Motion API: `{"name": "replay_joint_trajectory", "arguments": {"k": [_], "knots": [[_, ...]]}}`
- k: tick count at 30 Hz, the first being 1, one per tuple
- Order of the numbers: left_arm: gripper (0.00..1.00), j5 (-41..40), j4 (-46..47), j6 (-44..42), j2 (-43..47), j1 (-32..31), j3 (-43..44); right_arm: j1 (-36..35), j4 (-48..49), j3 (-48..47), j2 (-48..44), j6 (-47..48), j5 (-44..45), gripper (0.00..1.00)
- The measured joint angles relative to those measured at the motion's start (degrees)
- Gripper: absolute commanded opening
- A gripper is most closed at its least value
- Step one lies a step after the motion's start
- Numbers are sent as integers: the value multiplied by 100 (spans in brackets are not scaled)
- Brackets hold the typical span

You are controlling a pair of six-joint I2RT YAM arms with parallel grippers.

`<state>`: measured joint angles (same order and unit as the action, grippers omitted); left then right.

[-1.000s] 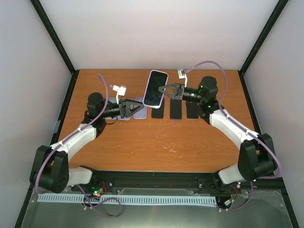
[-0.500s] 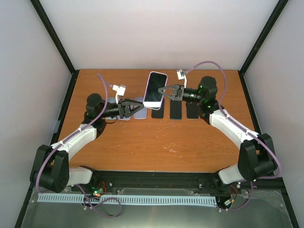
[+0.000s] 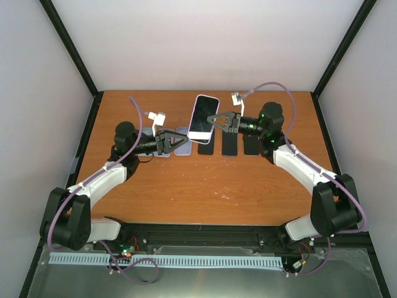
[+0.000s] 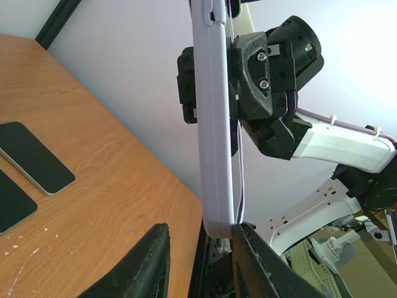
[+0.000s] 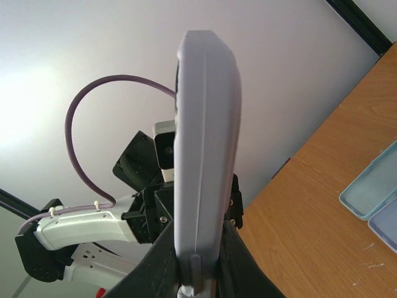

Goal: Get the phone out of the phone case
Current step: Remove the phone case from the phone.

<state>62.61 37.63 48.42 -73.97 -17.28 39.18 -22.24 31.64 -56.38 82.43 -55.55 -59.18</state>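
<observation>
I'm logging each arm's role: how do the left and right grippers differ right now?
The right gripper is shut on the cased phone, holding it above the table. The left gripper is partly shut and closing on the phone. The right gripper clamps the phone's long side; the left gripper's jaws sit by one end, contact unclear. Both point inward, facing each other.

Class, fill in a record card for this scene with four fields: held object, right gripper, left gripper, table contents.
held object: cased phone, lifted clear of the table, still in its pale case
right gripper: shut on the phone's side edge
left gripper: partly shut, closing on the phone's lower end
table contents: dark phones in a row and pale blue cases, lying flat
</observation>
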Motion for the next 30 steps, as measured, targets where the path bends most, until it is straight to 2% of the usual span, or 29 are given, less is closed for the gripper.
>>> {"name": "replay_joint_trajectory", "arguments": {"k": [17,30], "knots": [[29,-79,0,-20,-70,7,0,-52,748,144,7,-706,-4,3],[29,50,4,-20,-70,87,-2,-236,1257,234,24,-796,50,3]]}}
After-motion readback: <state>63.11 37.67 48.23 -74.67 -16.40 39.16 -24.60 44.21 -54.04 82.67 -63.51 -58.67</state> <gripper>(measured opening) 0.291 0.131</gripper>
